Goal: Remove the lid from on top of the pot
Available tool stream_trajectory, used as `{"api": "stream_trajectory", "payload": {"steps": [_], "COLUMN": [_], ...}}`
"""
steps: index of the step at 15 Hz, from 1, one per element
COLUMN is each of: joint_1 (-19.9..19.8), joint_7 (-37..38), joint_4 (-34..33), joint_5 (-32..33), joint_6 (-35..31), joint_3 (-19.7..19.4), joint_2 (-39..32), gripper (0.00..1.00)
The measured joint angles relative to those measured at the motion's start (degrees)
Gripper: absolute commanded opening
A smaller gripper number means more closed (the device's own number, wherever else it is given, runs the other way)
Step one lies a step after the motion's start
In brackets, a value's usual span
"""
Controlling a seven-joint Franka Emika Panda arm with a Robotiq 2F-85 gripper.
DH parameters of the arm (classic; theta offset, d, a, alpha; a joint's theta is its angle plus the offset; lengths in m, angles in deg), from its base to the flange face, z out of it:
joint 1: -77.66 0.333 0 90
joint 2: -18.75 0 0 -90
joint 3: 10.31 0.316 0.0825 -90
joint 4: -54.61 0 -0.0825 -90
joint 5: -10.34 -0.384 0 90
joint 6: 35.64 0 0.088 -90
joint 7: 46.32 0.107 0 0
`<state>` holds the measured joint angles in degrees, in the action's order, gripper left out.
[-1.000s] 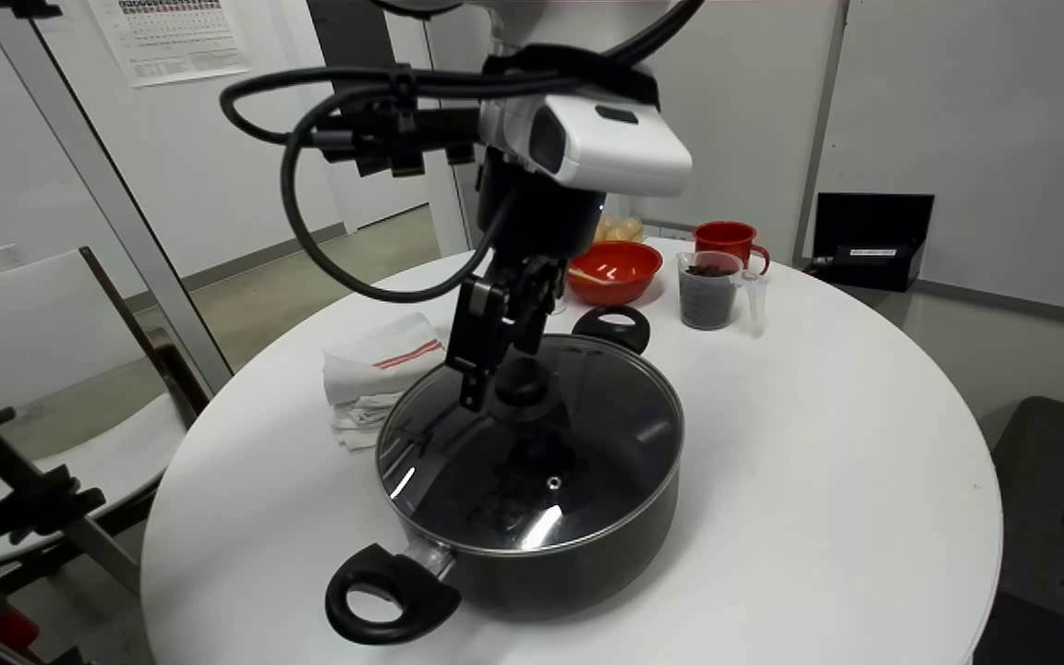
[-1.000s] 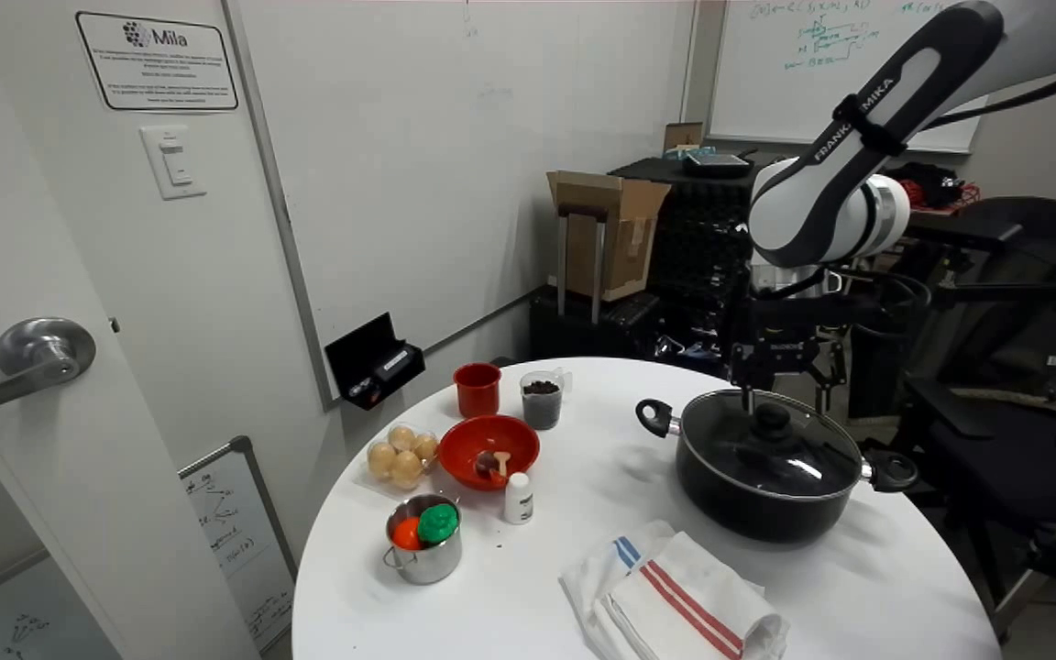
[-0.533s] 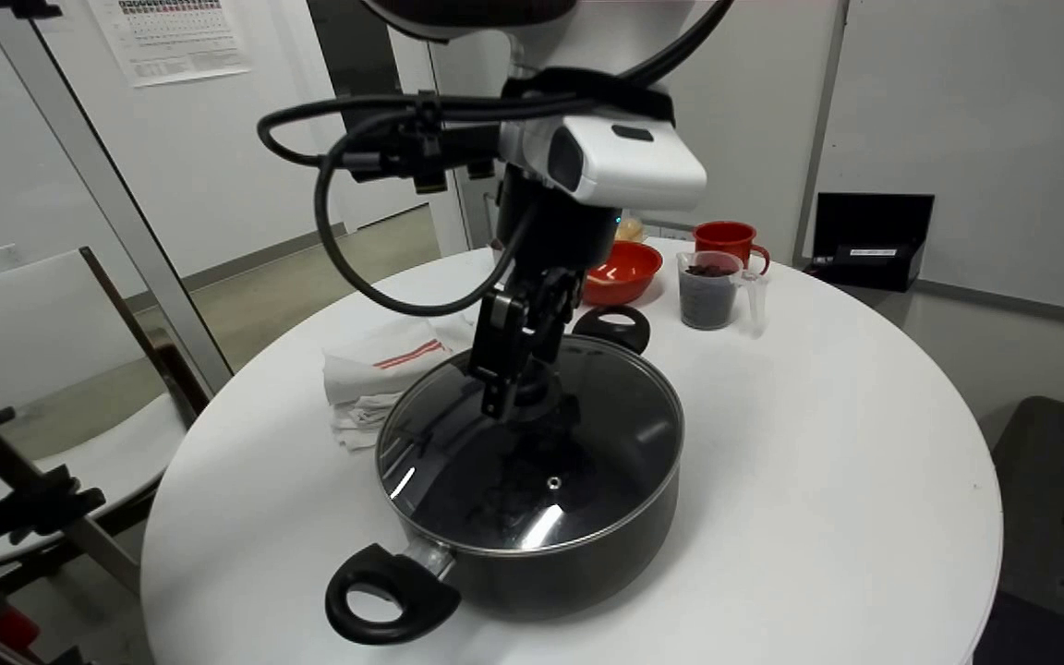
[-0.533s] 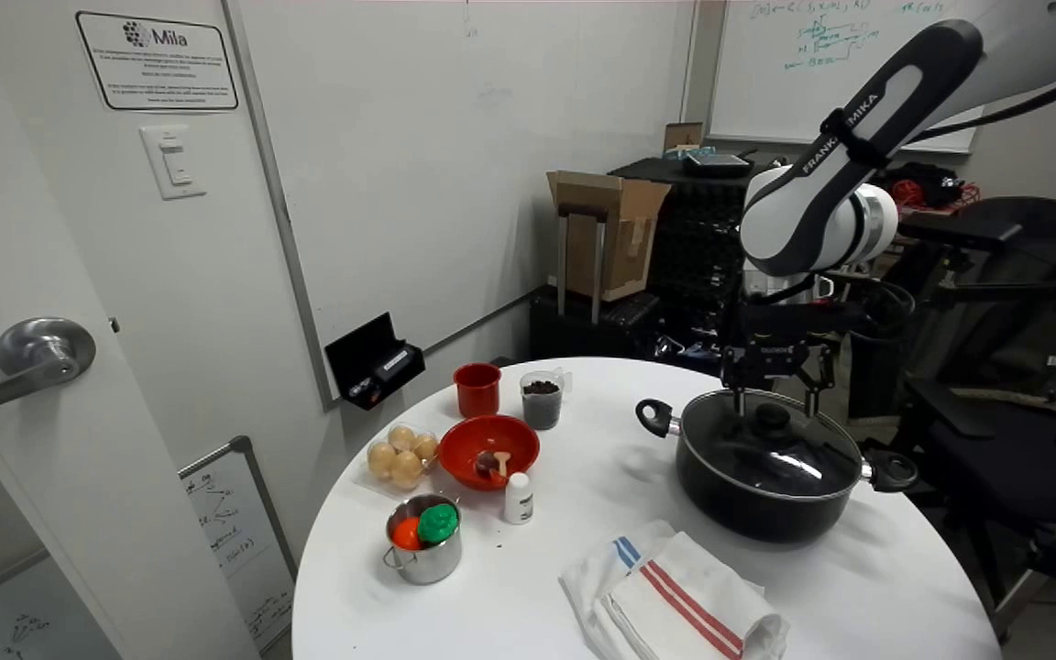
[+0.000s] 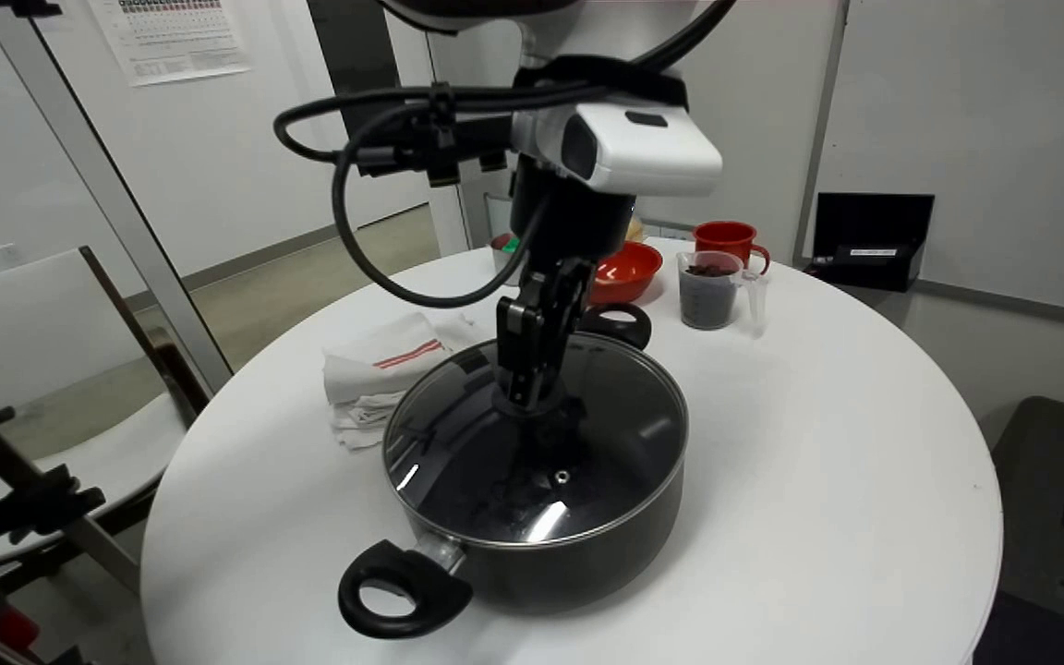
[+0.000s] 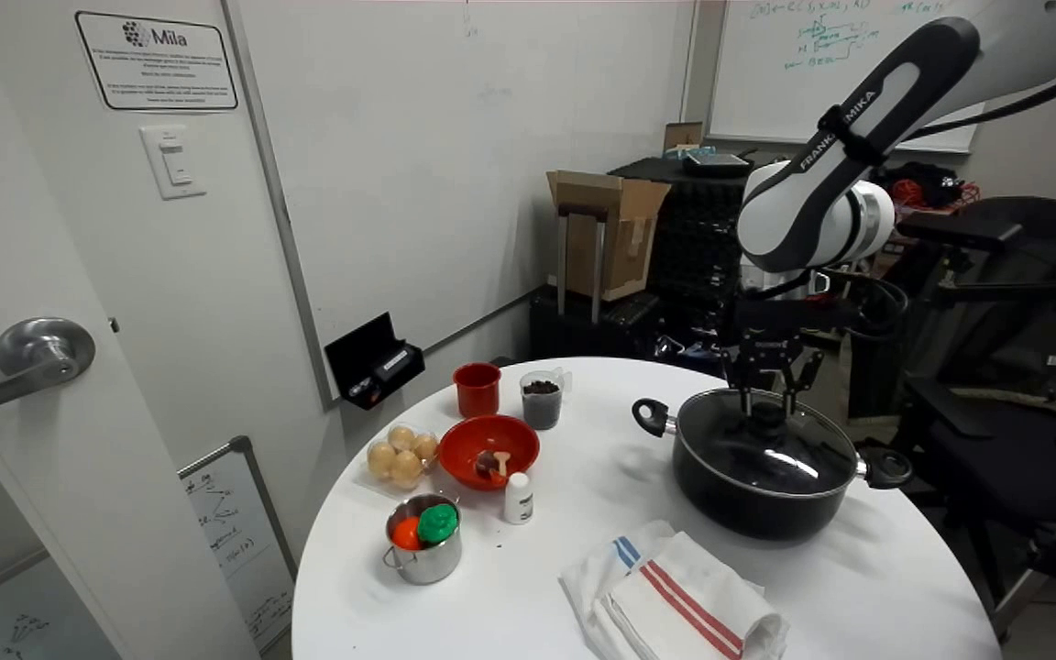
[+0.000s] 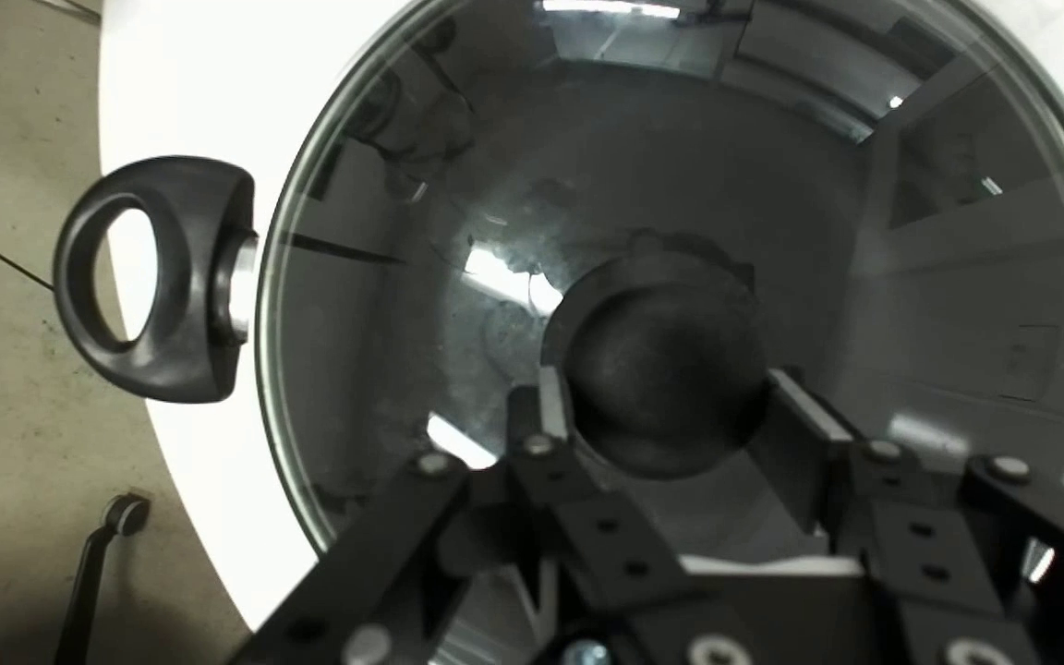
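A wide black pot (image 5: 578, 574) with two loop handles stands on the table. Its glass lid (image 5: 458, 466), metal-rimmed, rests on top with no gap showing at the rim. From above, the gripper (image 6: 768, 401) reaches down to the lid's middle. In the wrist view its fingers (image 7: 555, 406) stand on both sides of the dark round knob (image 7: 666, 356), closing on it. Seen there, the gripper (image 7: 666, 383) has the knob filling the space between its fingertips. The fingers mostly hide the knob in an exterior view (image 5: 532, 402).
Folded white cloths (image 6: 675, 596) lie beside the pot. Farther off stand a red bowl (image 6: 464, 440), a red mug (image 6: 478, 390), a measuring cup (image 6: 542, 411), a white bottle (image 6: 518, 502) and a small metal pot (image 6: 427, 561). The round table's edge (image 7: 139, 388) runs past one pot handle.
The gripper has come down and across to the knob, and its fingers are closing around it. Pot and lid have shifted slightly together since half a second ago.
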<state>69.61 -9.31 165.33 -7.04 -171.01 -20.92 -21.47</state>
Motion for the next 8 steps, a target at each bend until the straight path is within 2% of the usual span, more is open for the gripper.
{"api": "stream_trajectory", "payload": {"steps": [8], "joint_1": [0.0], "joint_7": [0.0], "joint_4": [0.2], "joint_5": [0.0], "joint_6": [-1.2], "joint_3": [0.1], "joint_2": [0.1], "gripper": [0.25]}}
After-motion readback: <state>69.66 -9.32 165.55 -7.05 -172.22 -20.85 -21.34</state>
